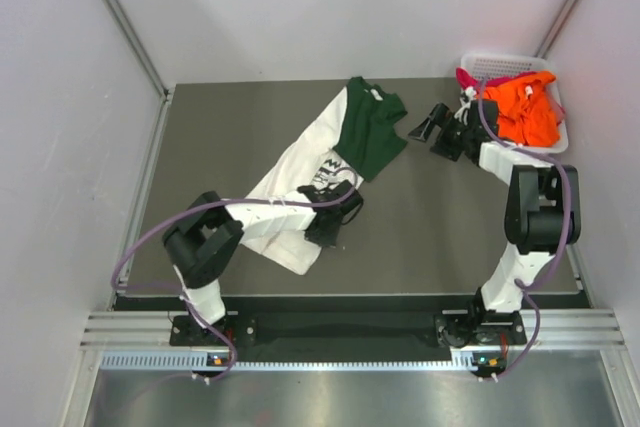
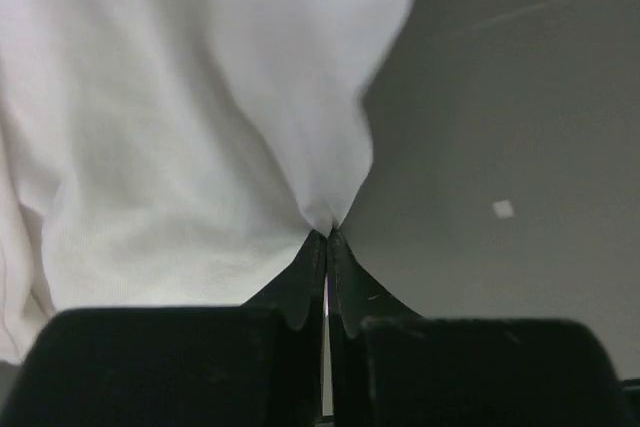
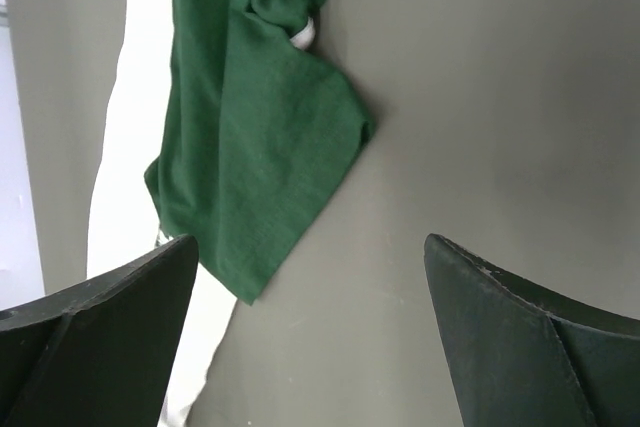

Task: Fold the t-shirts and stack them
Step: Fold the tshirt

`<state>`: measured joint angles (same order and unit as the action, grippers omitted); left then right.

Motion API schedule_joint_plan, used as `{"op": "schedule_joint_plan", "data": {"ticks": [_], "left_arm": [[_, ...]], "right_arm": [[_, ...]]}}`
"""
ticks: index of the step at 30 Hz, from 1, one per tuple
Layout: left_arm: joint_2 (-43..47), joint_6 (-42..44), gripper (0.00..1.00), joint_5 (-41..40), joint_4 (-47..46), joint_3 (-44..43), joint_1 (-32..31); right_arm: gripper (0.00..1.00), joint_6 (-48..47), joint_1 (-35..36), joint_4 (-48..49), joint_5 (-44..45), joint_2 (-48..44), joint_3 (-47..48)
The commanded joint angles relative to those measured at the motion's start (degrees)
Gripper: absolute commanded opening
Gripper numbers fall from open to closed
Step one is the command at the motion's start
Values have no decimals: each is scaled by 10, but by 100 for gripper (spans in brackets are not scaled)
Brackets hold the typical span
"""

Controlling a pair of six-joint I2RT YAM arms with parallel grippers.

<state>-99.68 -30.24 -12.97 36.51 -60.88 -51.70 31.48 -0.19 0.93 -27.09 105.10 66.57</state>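
Observation:
The white t-shirt (image 1: 290,177) with a dark green upper part and black print lies crumpled on the grey table's middle. My left gripper (image 1: 335,209) is shut on a pinch of its white cloth (image 2: 325,212), seen at the fingertips in the left wrist view. My right gripper (image 1: 428,127) is open and empty, just right of the green part, which fills the upper left of the right wrist view (image 3: 250,137). An orange t-shirt (image 1: 525,107) and a magenta one (image 1: 472,79) lie in the basket.
A white plastic lattice basket (image 1: 500,65) stands at the back right corner. Grey walls close in the table at left, right and back. A metal rail runs along the near edge (image 1: 340,329).

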Motion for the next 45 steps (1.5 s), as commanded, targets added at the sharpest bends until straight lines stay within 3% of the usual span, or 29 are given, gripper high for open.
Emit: {"op": "schedule_joint_plan", "data": {"ticks": [1,7,8,9,12,14,18,25,28,30,35,38,45], "left_arm": [[-80,-46,0,123,-72,-87,-52],[-215,-111,0,175,-75,-325,-138],[-228,-116,7,174,-64,-389,-151],[-237,-119,36,172,-51,-412,-154],[-220,-113,80,153,-53,-413,-155],[-167,-105,81,140,-64,-384,-153],[-60,-108,81,141,-83,-266,-133],[136,-129,81,139,-79,-98,-98],[207,-124,80,157,-97,-17,-17],[243,-106,78,209,-126,35,73],[221,-68,77,202,-144,26,201],[161,-74,74,247,-199,15,261],[-32,-90,74,338,-306,-77,341]], "right_arm": [[96,-6,-23,-7,34,-50,-11],[100,-19,-32,-78,97,-119,-39],[100,-26,-33,-89,112,-132,-49],[100,-31,-33,-103,129,-146,-56],[100,-34,-35,-155,206,-209,-84],[100,-34,-36,-188,248,-252,-96],[100,-45,-37,-186,233,-328,-162],[95,-70,-36,-159,103,-379,-232],[91,-78,-36,-146,73,-355,-233],[88,-79,-37,-139,50,-323,-221],[90,-63,-38,-102,22,-238,-161],[93,-49,-39,-88,-5,-162,-101],[84,-17,-37,-66,-100,49,59]]}}
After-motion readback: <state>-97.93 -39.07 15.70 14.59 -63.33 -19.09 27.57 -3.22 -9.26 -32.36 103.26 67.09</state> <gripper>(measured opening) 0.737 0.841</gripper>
